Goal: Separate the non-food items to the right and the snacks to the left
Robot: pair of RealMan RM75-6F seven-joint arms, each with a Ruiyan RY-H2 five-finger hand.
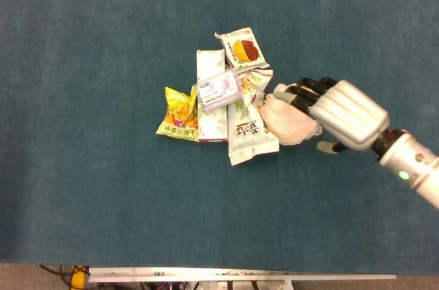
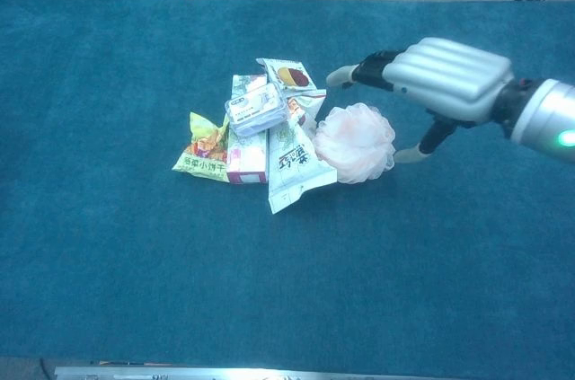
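- The yellow snack bag (image 1: 178,114) lies at the left edge of the pile on the blue table (image 1: 82,187), touching the tall box (image 1: 210,98). It is the safest piece here, but if the box gets pushed, the bag likely slides with it.
- The small plastic pack (image 1: 219,90) sits on top of the tall box, tilted. My guess is that any jolt through the pile tips it off onto the table or onto a snack.
- The white pouch (image 1: 248,130) and the packet with the red and yellow picture (image 1: 242,48) lie against the middle of the pile. The pouch touches the pink bath sponge (image 1: 287,120), so dragging the sponge sideways could pull the pouch to the wrong side.
- The bath sponge, a non-food item, sits at the right edge of the pile. It is soft and puffy, so a shallow hold may catch only loose mesh and let it slip.
- The right hand (image 1: 336,113) hovers over the sponge with fingers spread apart and thumb low beside it, holding nothing. The fingertips (image 2: 340,76) reach toward the packets, so closing now could snag one.
- The left hand shows in neither view.
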